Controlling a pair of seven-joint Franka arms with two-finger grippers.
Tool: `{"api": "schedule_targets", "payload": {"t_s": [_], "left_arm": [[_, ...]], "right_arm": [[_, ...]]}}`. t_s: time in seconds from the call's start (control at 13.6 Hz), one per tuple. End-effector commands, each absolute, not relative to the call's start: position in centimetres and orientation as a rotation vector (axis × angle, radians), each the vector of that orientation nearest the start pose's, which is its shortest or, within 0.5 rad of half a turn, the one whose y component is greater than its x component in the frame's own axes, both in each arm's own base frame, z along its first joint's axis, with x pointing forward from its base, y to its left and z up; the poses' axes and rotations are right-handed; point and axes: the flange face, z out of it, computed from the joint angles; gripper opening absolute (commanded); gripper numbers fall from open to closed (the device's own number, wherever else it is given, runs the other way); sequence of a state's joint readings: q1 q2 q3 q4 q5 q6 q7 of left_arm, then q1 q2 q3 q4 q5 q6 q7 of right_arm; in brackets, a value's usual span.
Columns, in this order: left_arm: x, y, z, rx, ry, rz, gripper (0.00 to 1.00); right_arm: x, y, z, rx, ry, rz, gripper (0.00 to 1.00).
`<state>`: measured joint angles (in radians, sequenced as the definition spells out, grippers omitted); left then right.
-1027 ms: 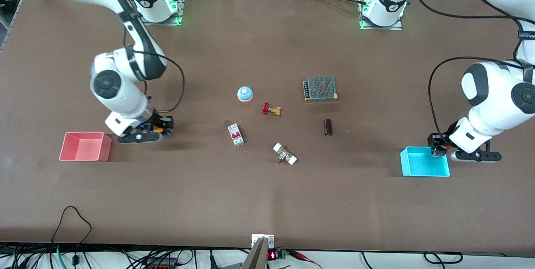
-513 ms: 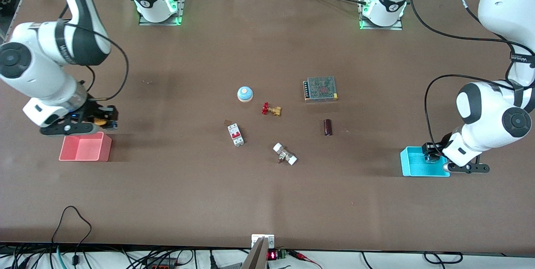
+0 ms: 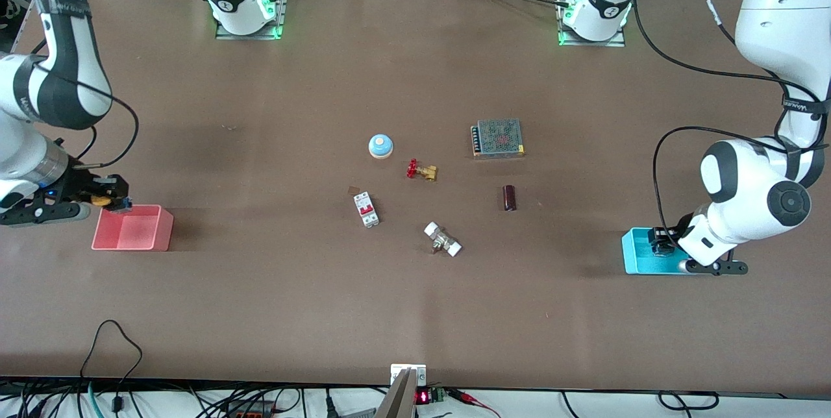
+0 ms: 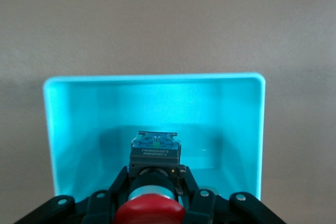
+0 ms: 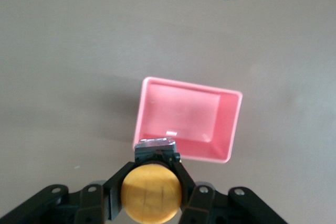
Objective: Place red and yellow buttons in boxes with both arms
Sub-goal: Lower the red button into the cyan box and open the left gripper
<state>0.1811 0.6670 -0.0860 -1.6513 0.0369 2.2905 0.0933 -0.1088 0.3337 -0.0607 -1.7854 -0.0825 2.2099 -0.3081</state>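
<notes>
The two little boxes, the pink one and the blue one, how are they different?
The pink box sits at the right arm's end of the table; the cyan box sits at the left arm's end. The right gripper holds the yellow button over the pink box's edge, up high. The left gripper holds the red button low over the cyan box's inside. Both are small open rectangles of like size, with nothing lying in them yet.

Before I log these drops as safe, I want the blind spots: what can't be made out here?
- Front view: red button hidden by left gripper over cyan box.
- Left wrist view: red button cut off by frame edge.
- Right wrist view: yellow button body hidden by its cap, near pink box.
</notes>
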Motion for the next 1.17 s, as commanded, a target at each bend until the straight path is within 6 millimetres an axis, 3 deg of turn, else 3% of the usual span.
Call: {"api": "schedule_targets", "payload": {"t_s": [0.0, 0.15, 0.22, 0.37, 0.44, 0.51, 0.66, 0.88, 1.1], "left_arm": [[68.2, 7.1, 21.8, -3.185, 0.021, 0.059, 0.08], [68.1, 7.1, 21.5, -3.186, 0.018, 0.067, 0.11], [68.1, 7.1, 21.3, -3.186, 0.023, 0.069, 0.2], [67.8, 6.8, 20.7, -3.187, 0.036, 0.086, 0.51], [67.7, 6.8, 20.8, -3.187, 0.036, 0.084, 0.72], [67.8, 6.9, 21.1, -3.187, 0.039, 0.076, 1.0], [67.8, 6.9, 21.9, -3.186, 0.042, 0.062, 1.0], [68.1, 6.8, 24.8, -3.178, 0.05, 0.012, 1.0], [68.0, 5.1, 30.5, -3.166, 0.094, -0.039, 1.0]], "right_arm": [[65.6, -13.8, 35.1, -3.227, -0.385, -0.183, 0.27], [66.1, -14.6, 33.1, -3.233, -0.378, -0.221, 0.27], [66.2, -15.1, 32.2, -3.236, -0.366, -0.227, 0.27], [66.3, -15.6, 31.0, -3.219, -0.321, -0.244, 0.27], [66.3, -15.6, 30.7, -3.204, -0.293, -0.248, 0.27], [66.3, -15.5, 30.4, -3.196, -0.284, -0.242, 0.27], [66.2, -15.1, 29.5, -3.188, -0.288, -0.22, 0.27], [66.1, -14.8, 27.0, -3.179, -0.294, -0.163, 0.27], [65.9, -14.5, 25.1, -3.171, -0.296, -0.124, 0.27]]}}
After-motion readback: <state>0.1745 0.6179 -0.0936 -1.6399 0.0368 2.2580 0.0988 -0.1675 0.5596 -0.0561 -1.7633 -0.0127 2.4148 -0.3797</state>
